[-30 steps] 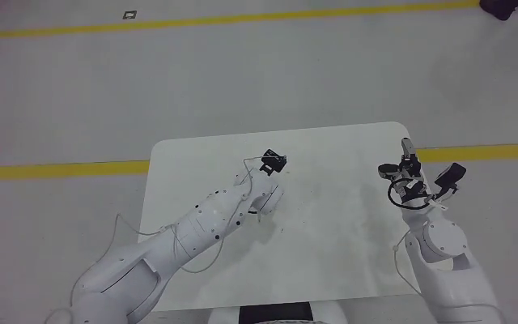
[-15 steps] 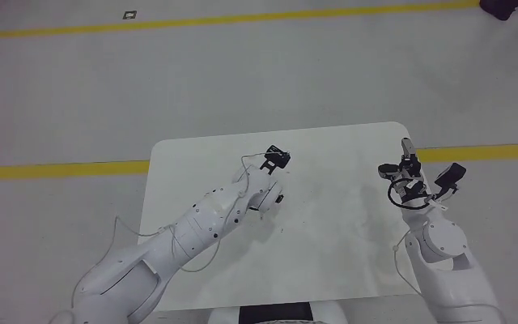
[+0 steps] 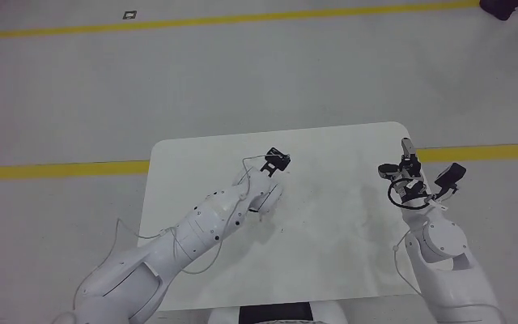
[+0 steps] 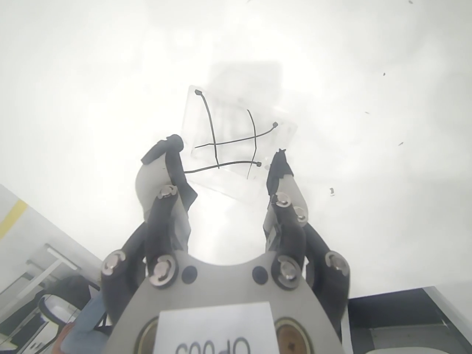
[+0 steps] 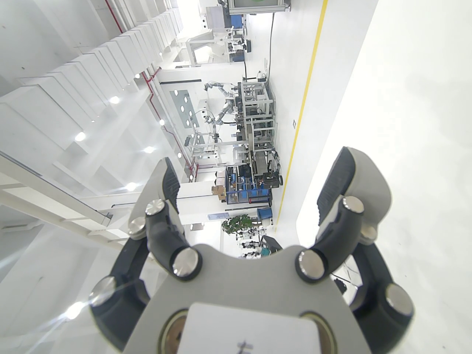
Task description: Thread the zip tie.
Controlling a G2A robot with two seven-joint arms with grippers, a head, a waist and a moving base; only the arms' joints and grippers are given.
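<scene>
Several zip ties (image 4: pixel 215 144) lie crisscrossed, roughly perpendicular, inside a clear tray (image 4: pixel 221 182).

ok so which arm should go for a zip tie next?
Left. The left gripper is open and poised right over the clear tray holding the zip ties. The right gripper is open too, but sits off at the table edge, pointed out into the room.

I see a white table (image 3: pixel 340 243) at lower centre of the top view; a clear box (image 4: pixel 228 182) and dark specks (image 4: pixel 332 191) lie on it.
</scene>
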